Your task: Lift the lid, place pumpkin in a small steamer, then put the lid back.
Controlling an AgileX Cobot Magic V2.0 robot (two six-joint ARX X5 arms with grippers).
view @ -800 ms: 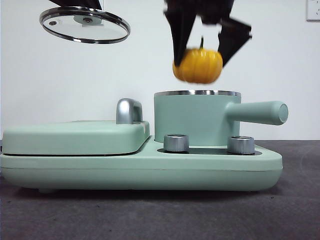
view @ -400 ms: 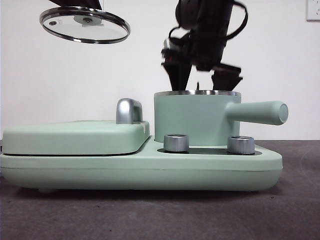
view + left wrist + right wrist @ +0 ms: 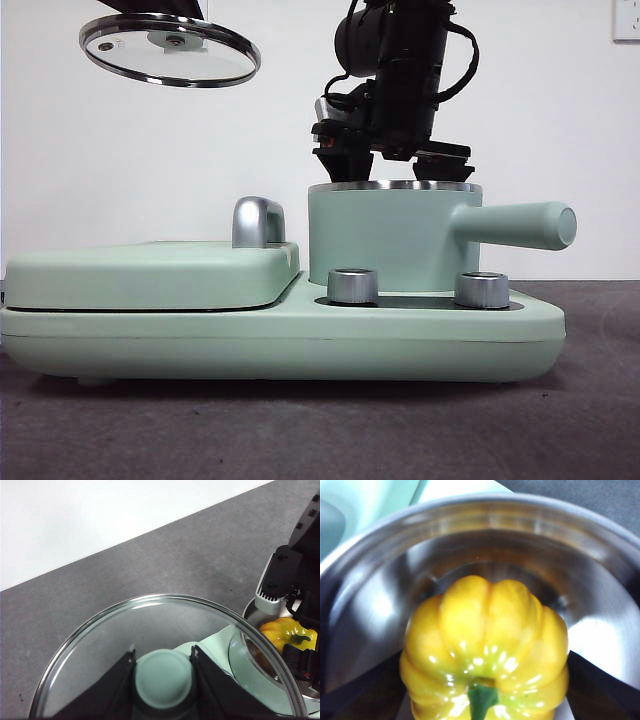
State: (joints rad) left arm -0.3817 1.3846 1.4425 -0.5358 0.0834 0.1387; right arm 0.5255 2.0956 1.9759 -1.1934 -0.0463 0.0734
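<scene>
The pumpkin [image 3: 485,640] is yellow-orange and ribbed, and it sits low inside the small steamer [image 3: 385,235], against its steel inner wall [image 3: 600,580]. My right gripper [image 3: 393,170] reaches down into the pot with a jaw pressed against each side of the pumpkin. The front view hides the pumpkin behind the pot wall; the left wrist view shows the pumpkin [image 3: 285,632] in the pot. The glass lid [image 3: 170,48] hangs high at the left, tilted. My left gripper [image 3: 163,654] is shut on its mint-green knob [image 3: 163,682].
A flat mint-green cover [image 3: 150,270] with a chrome handle [image 3: 257,222] lies left of the steamer on the shared base [image 3: 280,345]. Two steel dials [image 3: 352,286] stand at the front. The steamer's long handle [image 3: 520,225] sticks out to the right.
My right gripper has come down with the pumpkin from above the steamer's rim into the pot. The lid and the left gripper have stayed where they were.
</scene>
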